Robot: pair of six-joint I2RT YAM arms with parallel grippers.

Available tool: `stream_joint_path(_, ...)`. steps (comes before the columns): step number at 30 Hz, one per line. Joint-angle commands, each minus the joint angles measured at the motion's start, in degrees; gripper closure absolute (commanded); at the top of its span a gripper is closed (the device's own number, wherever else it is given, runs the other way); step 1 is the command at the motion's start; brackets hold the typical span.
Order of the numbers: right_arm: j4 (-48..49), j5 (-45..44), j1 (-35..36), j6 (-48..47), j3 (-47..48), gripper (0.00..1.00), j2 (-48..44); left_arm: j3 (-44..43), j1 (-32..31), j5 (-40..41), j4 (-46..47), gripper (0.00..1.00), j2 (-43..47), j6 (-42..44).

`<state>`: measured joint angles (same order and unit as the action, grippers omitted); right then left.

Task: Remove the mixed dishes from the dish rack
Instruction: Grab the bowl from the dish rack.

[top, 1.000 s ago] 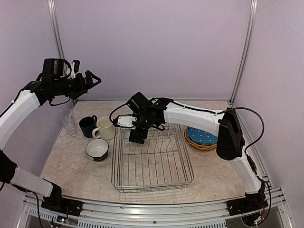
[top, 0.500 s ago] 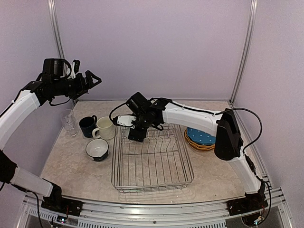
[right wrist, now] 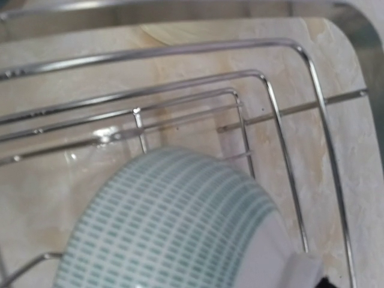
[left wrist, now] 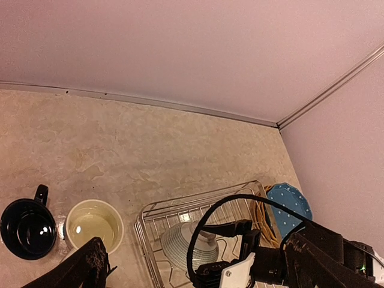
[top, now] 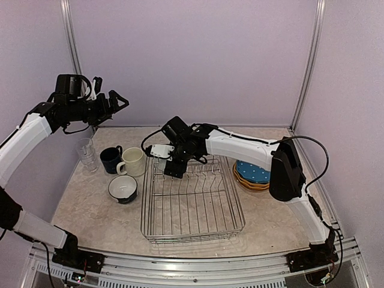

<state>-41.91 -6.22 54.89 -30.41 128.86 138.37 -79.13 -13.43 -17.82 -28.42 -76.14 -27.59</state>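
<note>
High at the left, the left fingers (top: 117, 99) hang spread apart, well above the surface (top: 90, 210) and holding nothing. Below them stand dishes already out of the rack: the clear glasses (top: 86, 153), the navy mug (top: 111, 159), the cream mug (top: 133, 161) and, nearer, a white bowl (top: 123, 188) with a dark outside. The wire rack (top: 193, 210) sits in the middle. The one dish seen in it is a second bowl (left wrist: 187, 241), tucked into its far left corner. The right fingers (top: 174, 168) are down at that bowl. I cannot tell whether they are clamped on it, since the close view shows only its ribbed teal face and a bit of one finger. The bowl looks glazed, so probably stiff, slick, breakable and moderately heavy. The rim is the place to pinch, one finger inside and one outside, followed by a straight lift clear of the wires. At the right lie the stacked plates (top: 255, 174), blue on top.
</note>
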Motion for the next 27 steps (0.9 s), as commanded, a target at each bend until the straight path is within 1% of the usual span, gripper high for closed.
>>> stream_joint_path(1, -4.3, 1.5, -0.7, -0.3, 1.0, 0.12, 2.5, -1.5, 0.3, -0.8, -0.7, 0.01, -0.5, -0.4)
stream_joint_path(4, -4.5, 1.0, -0.7, 0.1, 1.6, 0.16, 2.9, -1.5, 0.4, -0.9, -0.7, 0.01, -0.6, -0.4)
stream_joint_path(10, -3.3, -0.6, -0.6, 1.9, 1.7, 0.29, 2.1, -1.5, 0.3, -1.2, -0.6, 0.01, -1.0, -0.5)
stream_joint_path(21, 1.8, -3.4, 0.0, 5.9, -0.9, 0.62, -2.8, -1.5, 0.4, -1.0, -0.7, 0.01, -1.5, -0.5)
stream_joint_path(27, 7.9, -7.5, 0.5, 9.2, -4.9, 0.79, -6.1, -1.5, 0.3, -1.0, -0.7, 0.01, -1.6, -0.5)
